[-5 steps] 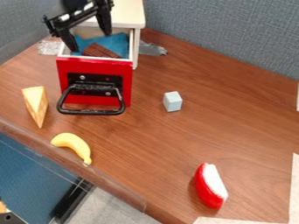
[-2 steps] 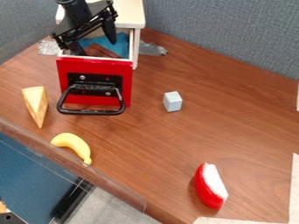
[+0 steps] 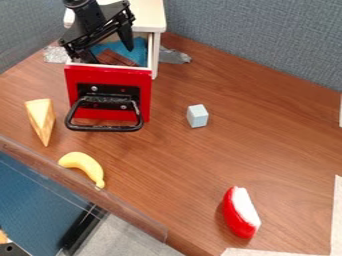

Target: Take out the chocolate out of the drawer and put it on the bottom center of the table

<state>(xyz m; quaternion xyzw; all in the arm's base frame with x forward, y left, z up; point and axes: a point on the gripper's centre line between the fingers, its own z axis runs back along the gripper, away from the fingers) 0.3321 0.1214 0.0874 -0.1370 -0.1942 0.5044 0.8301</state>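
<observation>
red is the front of the pulled-out drawer (image 3: 75,82), which in the camera view stands toward the upper left of the table (image 3: 200,165), its black handle (image 3: 103,128) facing the viewer. over its white rim hangs the black gripper (image 3: 109,54), tilted, its two fingers spread with a gap between them and nothing clamped. the brown chocolate (image 3: 115,57) lies inside the drawer on a blue cloth (image 3: 138,51), between the spread fingers as seen from here; whether either finger touches it, the view cannot tell.

compared with the first frame, the gripper has come down and a little to the right, and the finger on the left now hides the near-left end of the chocolate. against the second frame, hardly any change shows in the gripper. the chocolate appears to lie where it did.

the rest has stayed put: the yellow wedge (image 3: 41,117) left of the drawer, the yellow banana (image 3: 85,166) near the table's edge below it, the pale blue block (image 3: 198,116) to the right of the drawer, and the red and white piece (image 3: 235,215) at the lower right.
</observation>
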